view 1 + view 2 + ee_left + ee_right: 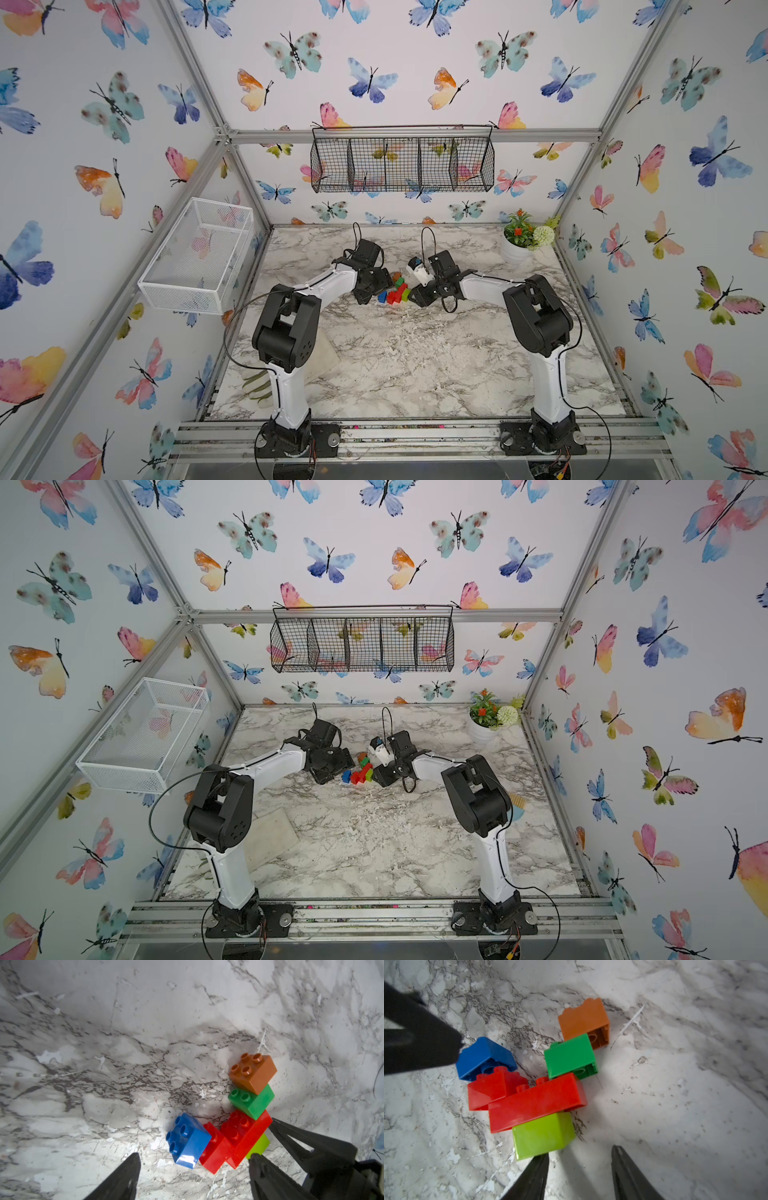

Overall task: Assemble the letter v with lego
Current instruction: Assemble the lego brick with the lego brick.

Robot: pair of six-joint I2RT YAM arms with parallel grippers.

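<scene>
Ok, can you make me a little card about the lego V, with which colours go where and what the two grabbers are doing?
Shape: lego V, lying flat on the marble table
Point: lime green brick
Middle: long red brick
One arm: small red brick, then blue brick
Other arm: dark green brick, then orange brick
Left gripper: open, fingers either side of the blue and red bricks, not squeezing
Right gripper: open, empty, one finger by the lime green brick
</scene>
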